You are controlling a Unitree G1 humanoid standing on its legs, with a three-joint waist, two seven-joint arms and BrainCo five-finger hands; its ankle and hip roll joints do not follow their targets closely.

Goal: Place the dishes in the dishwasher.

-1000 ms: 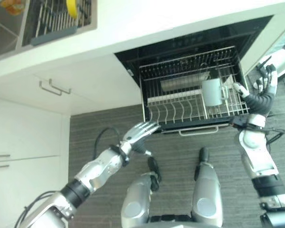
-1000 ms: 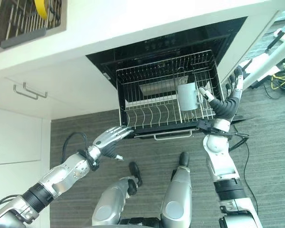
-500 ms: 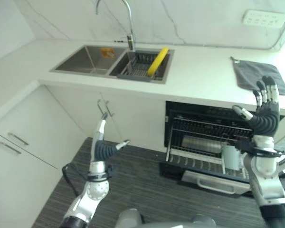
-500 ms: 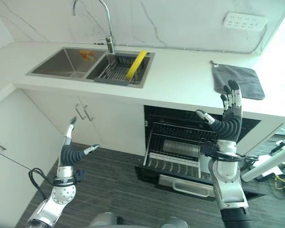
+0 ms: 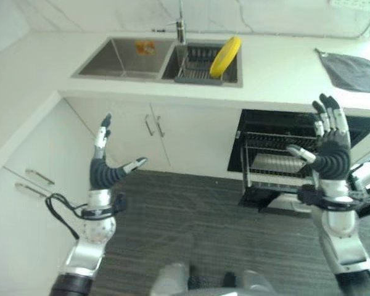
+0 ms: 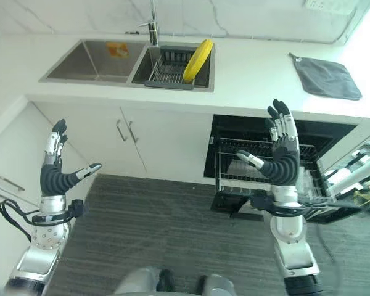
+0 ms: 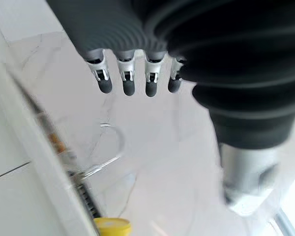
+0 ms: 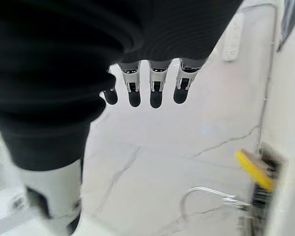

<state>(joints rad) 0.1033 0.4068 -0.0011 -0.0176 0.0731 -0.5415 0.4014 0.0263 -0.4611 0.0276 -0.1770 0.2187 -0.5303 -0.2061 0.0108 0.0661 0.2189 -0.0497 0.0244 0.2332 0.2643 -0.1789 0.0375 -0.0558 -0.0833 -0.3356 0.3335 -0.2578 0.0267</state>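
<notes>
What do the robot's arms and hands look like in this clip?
Both arms are silver-grey with dark bands. The left hand and right hand each have silver fingers with dark tips and a separate thumb; a dark ribbed cover wraps the back of the hand and wrist.

A home kitchen: white marble bench [image 5: 277, 74], double sink [image 5: 154, 58] with tap [image 5: 180, 28], white cabinets [image 5: 135, 126], open dishwasher [image 5: 283, 163] below.

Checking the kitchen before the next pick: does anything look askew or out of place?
Nothing is spilled or damaged. The yellow plate stands on edge in the sink rack, the dishwasher rack is pulled out, and a grey cloth lies flat on the counter. Left hand and right hand are raised, holding nothing.
</notes>
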